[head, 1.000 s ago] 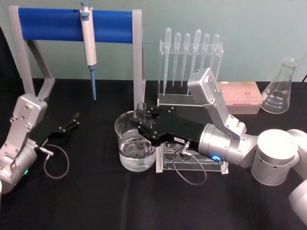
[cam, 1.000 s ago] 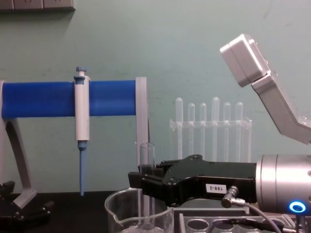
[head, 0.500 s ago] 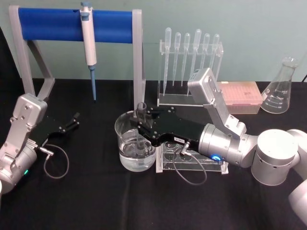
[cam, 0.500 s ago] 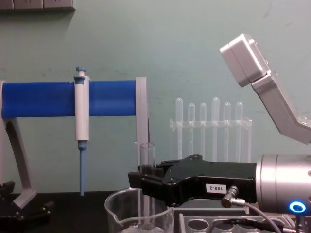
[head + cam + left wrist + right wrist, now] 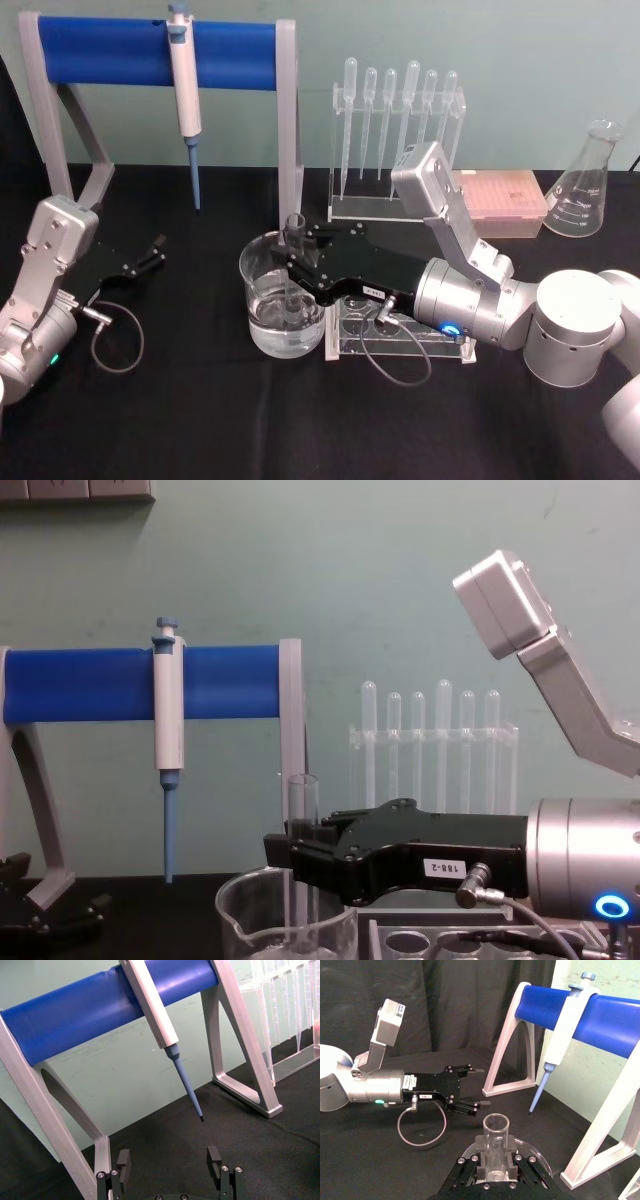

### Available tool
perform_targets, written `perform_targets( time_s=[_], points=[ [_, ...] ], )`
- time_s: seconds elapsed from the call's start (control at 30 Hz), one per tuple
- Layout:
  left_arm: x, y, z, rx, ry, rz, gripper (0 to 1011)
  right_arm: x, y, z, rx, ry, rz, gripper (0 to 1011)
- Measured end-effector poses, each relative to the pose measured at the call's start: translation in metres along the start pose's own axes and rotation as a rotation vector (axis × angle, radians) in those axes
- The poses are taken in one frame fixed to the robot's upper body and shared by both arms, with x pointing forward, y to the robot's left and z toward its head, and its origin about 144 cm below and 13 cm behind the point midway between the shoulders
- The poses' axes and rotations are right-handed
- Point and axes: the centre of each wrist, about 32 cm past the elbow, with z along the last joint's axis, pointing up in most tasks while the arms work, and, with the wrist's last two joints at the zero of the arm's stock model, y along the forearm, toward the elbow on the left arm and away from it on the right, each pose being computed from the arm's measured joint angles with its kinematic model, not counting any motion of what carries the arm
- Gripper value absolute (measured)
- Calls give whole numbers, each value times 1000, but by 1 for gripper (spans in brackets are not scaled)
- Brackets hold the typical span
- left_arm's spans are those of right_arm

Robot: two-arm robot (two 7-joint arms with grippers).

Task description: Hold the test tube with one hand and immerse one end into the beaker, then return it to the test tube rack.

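Over the beaker (image 5: 262, 300), nothing has shifted across the last second. The right gripper (image 5: 296, 262) stays exactly where it was, pinching the tube (image 5: 294, 228) upright, and in the chest view the tube's open rim is at the same height as before. The tube's lower end stands inside the beaker and seems to reach into the water (image 5: 285, 335). The black fingers hide part of the shaft, so I cannot tell how deep it goes. That stillness reads as the dip being held, so the immersing step looks done or nearly so. What remains is a straight lift clear of the glass rim, then a short carry to the rack (image 5: 400, 335), which stands just beside the beaker at its 3 o'clock. The left gripper (image 5: 150, 253) rests at the beaker's 9 o'clock, well apart, fingers spread and idle.
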Motion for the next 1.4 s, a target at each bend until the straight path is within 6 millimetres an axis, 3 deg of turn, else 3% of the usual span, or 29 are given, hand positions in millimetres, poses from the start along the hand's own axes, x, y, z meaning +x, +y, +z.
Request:
perform_targets(
  time_s=[1.4],
  points=[
    [0,0,0,0,0,0,1000,0,0,0,0,0,0,226]
  ],
)
